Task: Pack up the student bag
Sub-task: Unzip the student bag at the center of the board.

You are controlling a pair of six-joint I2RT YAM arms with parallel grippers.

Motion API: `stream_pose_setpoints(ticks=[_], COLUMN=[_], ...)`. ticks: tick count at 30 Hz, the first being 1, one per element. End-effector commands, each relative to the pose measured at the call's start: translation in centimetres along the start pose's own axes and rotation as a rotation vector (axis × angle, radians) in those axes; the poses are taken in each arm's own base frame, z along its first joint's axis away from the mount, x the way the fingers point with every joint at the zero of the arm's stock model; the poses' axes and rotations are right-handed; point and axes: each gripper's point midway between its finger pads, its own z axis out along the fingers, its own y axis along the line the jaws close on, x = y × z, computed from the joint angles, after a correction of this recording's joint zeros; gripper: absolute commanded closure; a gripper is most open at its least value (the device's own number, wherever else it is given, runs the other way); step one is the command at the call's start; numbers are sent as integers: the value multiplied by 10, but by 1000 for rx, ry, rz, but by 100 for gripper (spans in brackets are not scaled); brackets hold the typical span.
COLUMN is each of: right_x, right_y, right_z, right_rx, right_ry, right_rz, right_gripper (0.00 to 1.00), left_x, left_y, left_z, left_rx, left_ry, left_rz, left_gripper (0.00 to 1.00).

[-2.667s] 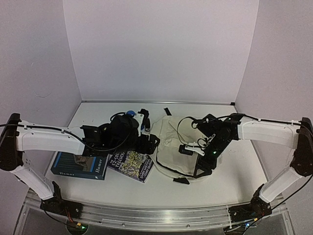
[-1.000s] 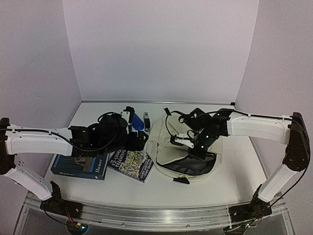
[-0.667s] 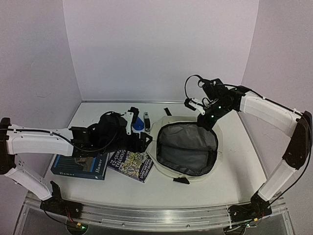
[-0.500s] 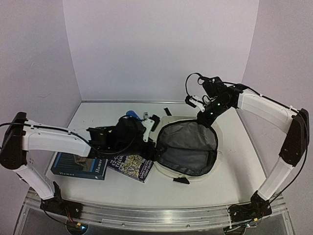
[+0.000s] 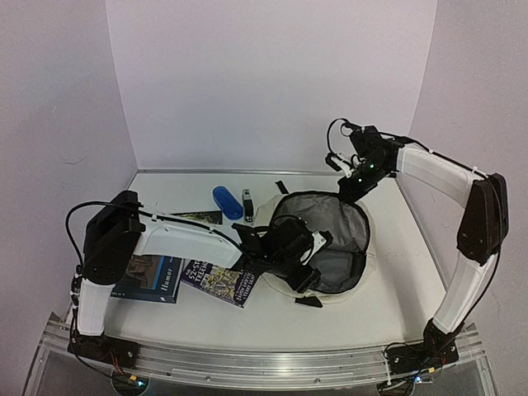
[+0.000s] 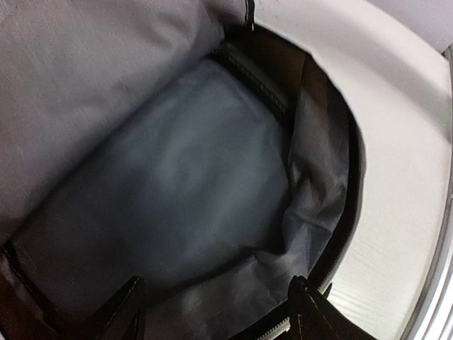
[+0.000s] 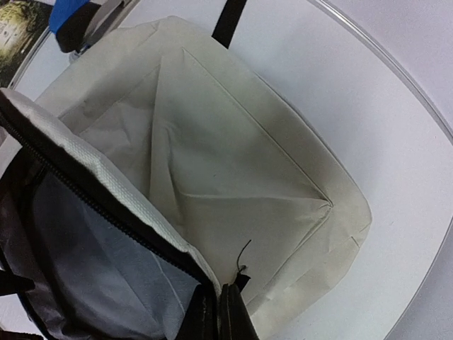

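The student bag (image 5: 369,262) lies right of centre, its mouth wide open and the dark grey lining (image 6: 191,163) showing. Low over the near left part of that mouth hangs my left gripper (image 5: 304,266), open. In the left wrist view its fingertips (image 6: 304,308) stand apart over the lining with nothing between them. My right gripper (image 5: 355,183) is at the bag's far right edge, shut on the bag's zipper rim (image 7: 223,312) and holding it raised. In the right wrist view the bag's cream outer fabric (image 7: 241,156) spreads below that grip.
Left of the bag lie a colourful book (image 5: 223,280) and a blue book (image 5: 153,276). Behind them are a dark booklet (image 5: 198,217), a blue case (image 5: 227,202) and a small dark and silver item (image 5: 247,203). A black strap tab (image 5: 309,303) sticks out at the bag's near edge.
My right gripper lifted the bag's rim up and back, opening the mouth wide. My left arm swung right from beside the books to over the open bag.
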Motion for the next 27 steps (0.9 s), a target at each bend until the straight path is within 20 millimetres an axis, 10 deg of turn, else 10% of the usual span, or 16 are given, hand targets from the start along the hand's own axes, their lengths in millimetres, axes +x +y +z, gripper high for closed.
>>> stream_pose_setpoints(ticks=[1,9,17,23,27], right_x=[-8,57,114,105,79], right_y=[-41,-116,-118,-136,-149], right_z=[20,92,118,106,87], right_rx=[46,175,213,305,353], right_ry=[-21,159,300,289,217], right_rz=[97,225,201,193,222], right_gripper=[100,100,100,89,61], left_x=[24,76,63,24,3], left_y=[-7,-5,3,5,22], left_z=[10,23,23,-8,-39], left_rx=[53,65,92,82,44], left_ry=[77,194,155,69,6], left_rz=[-3,-75,-129,-172,-291], left_gripper=[34,39,39,25,12])
